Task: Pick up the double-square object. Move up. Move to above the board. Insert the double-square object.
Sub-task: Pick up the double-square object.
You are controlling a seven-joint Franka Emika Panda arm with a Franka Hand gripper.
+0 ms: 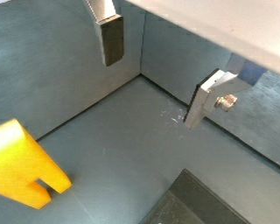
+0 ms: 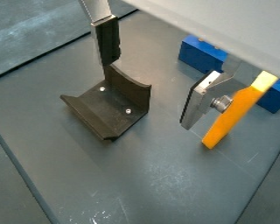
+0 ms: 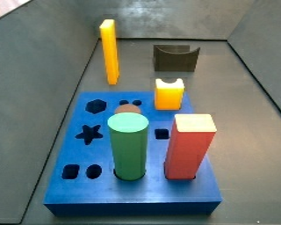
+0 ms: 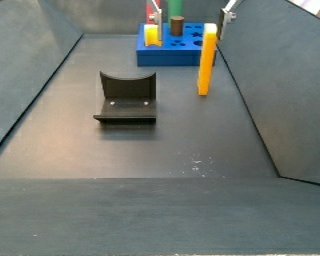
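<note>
Grey tabletop (image 4: pixel 190 130): we note the double-square object (image 4: pixel 206 62) upright beside the board (image 4: pixel 183 47); the gripper (image 2: pixel 154 74) hangs released above the floor beside the fixture.

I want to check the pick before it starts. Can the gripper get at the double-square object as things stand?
Probably yes. The double-square object stands upright on the floor, apart from the board and the fixture. In a wrist view the gripper hangs open beside it, with nothing between.

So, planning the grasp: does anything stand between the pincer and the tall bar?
Nothing visible does. The open pincer hangs near the bar, which stands free on the floor beside the board; the fixture sits off to the side.
</note>
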